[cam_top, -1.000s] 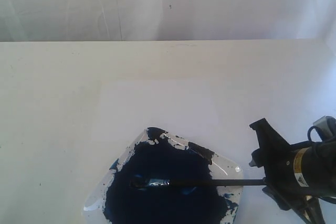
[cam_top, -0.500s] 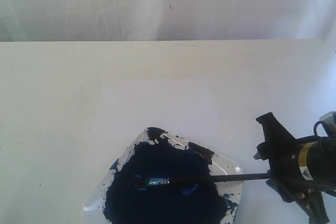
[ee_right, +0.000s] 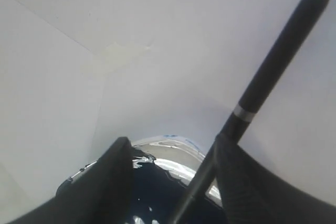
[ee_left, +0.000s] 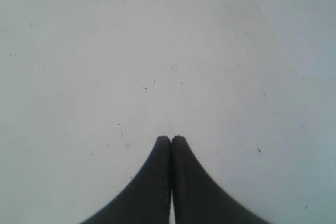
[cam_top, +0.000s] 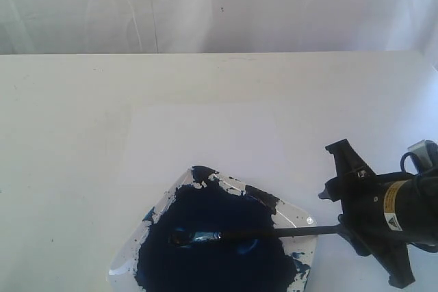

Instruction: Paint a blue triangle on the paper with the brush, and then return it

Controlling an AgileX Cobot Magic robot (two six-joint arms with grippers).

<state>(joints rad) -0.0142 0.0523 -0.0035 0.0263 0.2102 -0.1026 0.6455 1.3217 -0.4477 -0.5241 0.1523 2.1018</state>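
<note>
**Open jaws straddle the brush handle; the paper is bare**

The brush lies across the clear paint tray at the near edge of the table. Its bristle end is sunk in the dark blue paint pool and its black handle runs out to the right over the tray's rim. Lying this way, the tip is loaded with paint and the clean end of the handle sticks out where a gripper can reach it.

The right gripper sits at that free end with its jaws spread wide, one on each side of the handle, and it holds nothing. In the right wrist view the handle passes close to one finger. Whether it touches that finger is hard to say from this angle.

The paper lies flat just beyond the tray, towards the far side. No blue triangle shows on it, so the painting looks not yet begun. The step in hand is probably closing on the handle.

The left gripper hangs over bare tabletop with its fingers pressed together, empty and apparently parked clear of the work.
</note>
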